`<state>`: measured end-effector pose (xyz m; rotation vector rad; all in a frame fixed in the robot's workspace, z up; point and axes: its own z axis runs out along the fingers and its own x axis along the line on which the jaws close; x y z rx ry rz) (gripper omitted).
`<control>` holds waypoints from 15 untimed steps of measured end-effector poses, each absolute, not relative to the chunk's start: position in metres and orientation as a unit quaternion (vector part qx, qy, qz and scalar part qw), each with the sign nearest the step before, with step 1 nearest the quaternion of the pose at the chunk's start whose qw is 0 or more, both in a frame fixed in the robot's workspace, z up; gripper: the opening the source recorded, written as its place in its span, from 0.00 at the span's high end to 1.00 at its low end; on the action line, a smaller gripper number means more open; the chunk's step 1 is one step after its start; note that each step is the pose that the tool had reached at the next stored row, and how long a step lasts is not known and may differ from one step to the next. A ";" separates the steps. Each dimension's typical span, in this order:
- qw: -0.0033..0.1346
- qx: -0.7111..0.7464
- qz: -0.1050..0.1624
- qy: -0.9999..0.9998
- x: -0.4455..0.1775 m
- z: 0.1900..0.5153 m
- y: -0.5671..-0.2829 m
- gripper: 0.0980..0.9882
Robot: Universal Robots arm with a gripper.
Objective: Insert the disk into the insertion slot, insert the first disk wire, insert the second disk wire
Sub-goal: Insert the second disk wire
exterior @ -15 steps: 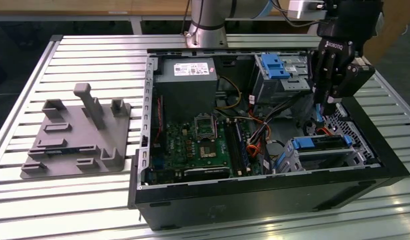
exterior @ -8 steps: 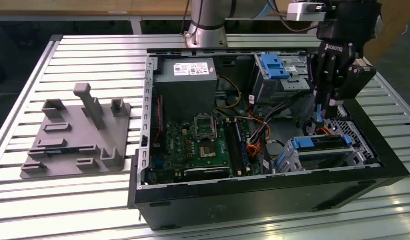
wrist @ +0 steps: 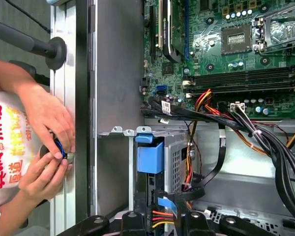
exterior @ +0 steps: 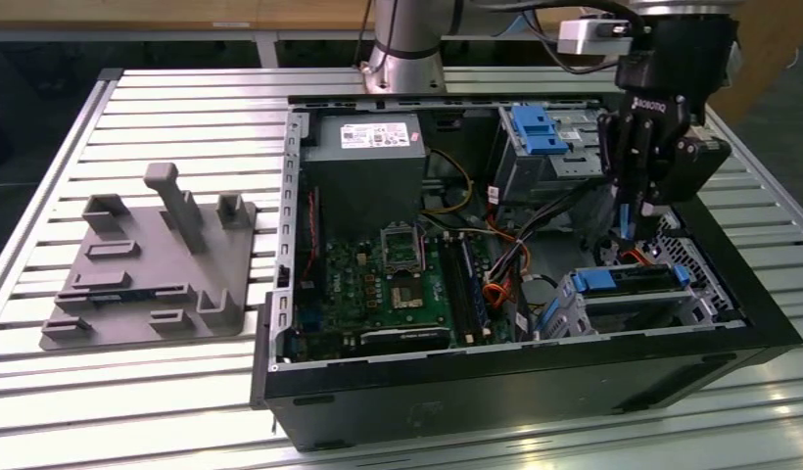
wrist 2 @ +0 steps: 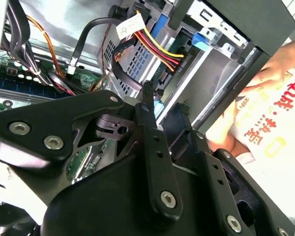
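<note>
The disk point(exterior: 633, 279), silver in its bright blue carrier point(wrist: 150, 156), lies inside the insertion slot point(exterior: 695, 308), a perforated metal cage at the case's corner on the exterior view's right. A red, yellow and black disk wire point(wrist 2: 155, 49) runs down to a black connector at the disk's end. A flat wire with a blue plug point(wrist: 167, 203) lies next to it. My gripper point(exterior: 627, 235) hangs over that end of the disk. In the second wrist view the gripper point(wrist 2: 166, 98) is open, with a narrow gap between its fingers and the tips just short of the connector.
A taller grey bay with a blue latch point(exterior: 539, 132) stands behind the cage. Cable bundles point(wrist: 265, 142) cross between the motherboard point(exterior: 389, 284) and the cage. A person's hands point(wrist: 46, 147) work just outside the case wall. A grey fixture point(exterior: 154, 264) sits on the table at the exterior view's left.
</note>
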<state>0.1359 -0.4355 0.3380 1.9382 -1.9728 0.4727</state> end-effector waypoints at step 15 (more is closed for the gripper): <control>0.164 0.680 0.179 -0.692 0.131 0.331 -0.436 0.70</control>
